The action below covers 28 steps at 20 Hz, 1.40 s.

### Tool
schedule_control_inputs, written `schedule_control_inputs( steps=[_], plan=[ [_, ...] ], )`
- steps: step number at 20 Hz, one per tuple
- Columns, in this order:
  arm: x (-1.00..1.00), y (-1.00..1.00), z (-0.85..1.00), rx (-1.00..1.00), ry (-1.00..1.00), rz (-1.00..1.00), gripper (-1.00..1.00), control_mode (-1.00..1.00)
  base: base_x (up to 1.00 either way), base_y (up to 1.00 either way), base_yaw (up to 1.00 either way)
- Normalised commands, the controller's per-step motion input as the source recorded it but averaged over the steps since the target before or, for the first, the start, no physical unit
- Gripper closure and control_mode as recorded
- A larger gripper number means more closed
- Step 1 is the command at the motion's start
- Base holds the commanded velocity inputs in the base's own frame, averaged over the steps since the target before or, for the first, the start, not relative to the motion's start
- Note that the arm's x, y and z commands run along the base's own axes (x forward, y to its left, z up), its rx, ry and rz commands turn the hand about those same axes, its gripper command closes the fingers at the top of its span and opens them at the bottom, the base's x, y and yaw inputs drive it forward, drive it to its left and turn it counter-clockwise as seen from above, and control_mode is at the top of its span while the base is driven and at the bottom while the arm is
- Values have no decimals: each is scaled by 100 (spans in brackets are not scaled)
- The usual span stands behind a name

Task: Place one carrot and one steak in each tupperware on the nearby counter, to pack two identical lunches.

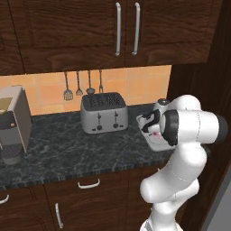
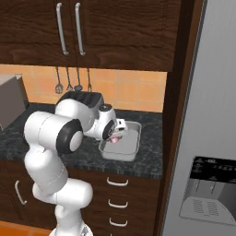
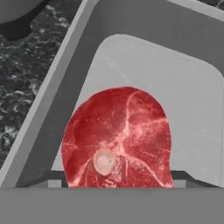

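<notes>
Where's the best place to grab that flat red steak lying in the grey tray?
Probably from straight above, pinching the flat red steak across its narrower width. It lies flat on the floor of the light-grey tray, whose sloped walls would hinder a sideways approach.

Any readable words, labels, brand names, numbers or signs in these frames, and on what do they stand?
None can be read.
Fridge dispenser panel: a short pale line of marks along its top, too small and blurred to read.
Toaster, tupperware, steak: no text.
</notes>
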Motion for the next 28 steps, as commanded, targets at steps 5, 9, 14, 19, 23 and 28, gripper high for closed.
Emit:
schedule_control_inputs(
  steps=[5, 9, 14, 19, 23, 28],
  plan=[
    [-42, 0, 22, 0, -19, 0, -100, -100, 0, 0, 0],
    [-53, 10, 57, 0, -12, 0, -100, -100, 0, 0, 0],
    [-79, 15, 94, 0, -11, 0, -100, -100, 0, 0, 0],
    [-91, 12, 100, 9, -5, -2, -100, -100, 0, 0, 0],
    [-98, 11, 100, 22, 0, -7, -100, -100, 0, 0, 0],
    [-69, 43, 100, 8, 1, -11, -100, -100, 0, 0, 0]
  ],
)
